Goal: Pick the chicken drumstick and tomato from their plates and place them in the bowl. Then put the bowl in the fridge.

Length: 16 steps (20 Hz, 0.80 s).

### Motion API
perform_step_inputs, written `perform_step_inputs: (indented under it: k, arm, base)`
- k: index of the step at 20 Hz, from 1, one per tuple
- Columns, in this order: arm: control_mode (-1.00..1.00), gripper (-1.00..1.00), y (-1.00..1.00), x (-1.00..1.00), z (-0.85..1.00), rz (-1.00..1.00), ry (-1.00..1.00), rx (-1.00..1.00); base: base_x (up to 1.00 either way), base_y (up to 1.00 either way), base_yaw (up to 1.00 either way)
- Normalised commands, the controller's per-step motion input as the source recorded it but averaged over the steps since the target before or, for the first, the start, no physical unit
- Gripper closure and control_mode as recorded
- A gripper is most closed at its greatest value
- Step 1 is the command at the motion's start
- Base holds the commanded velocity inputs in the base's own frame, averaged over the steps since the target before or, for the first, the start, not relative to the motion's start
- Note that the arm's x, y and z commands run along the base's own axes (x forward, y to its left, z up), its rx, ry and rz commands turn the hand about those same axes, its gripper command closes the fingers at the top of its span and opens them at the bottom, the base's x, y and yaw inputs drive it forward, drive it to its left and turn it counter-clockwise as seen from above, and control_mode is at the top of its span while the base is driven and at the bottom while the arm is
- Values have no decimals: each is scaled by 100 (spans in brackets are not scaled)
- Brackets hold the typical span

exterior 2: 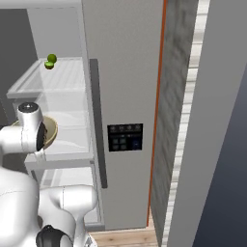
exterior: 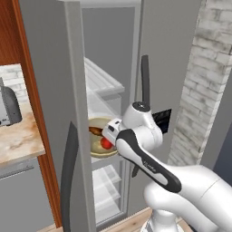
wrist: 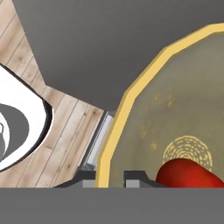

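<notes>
1. The gripper (wrist: pixel 110 175) is pinched shut on the rim of the bowl (exterior: pixel 97 149), one finger inside the wall and one outside, as the hand view shows.
2. In the hand view the tomato (wrist: pixel 188 174) sits at about 3 o'clock from the fingers, down in the bowl's greenish inside.
3. In the left base view the chicken drumstick (exterior: pixel 95 131) lies in the bowl at about 10 o'clock from the tomato.
4. The bowl is at the open fridge (exterior 2: pixel 125 96), level with a clear glass shelf (exterior 2: pixel 67 140); whether it rests on it I cannot tell.
5. Two green fruits (exterior 2: pixel 50 61) sit on the shelf above, well apart from the bowl.
6. The open fridge door (exterior: pixel 50 90) stands close at the bowl's 9 o'clock in the left base view.
</notes>
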Motion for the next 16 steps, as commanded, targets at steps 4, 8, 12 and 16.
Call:
perform_step_inputs:
  k: [4,8,12,16]
  arm:
    - [-100,100,-21,0,48,0,5,3]
    - [-100,100,-25,5,45,0,17,0]
    - [-100,100,-18,7,45,0,6,0]
    - [-100,100,-9,8,46,0,-1,0]
  base:
    - [0,0,0]
    - [0,0,0]
    - [0,0,0]
    - [0,0,0]
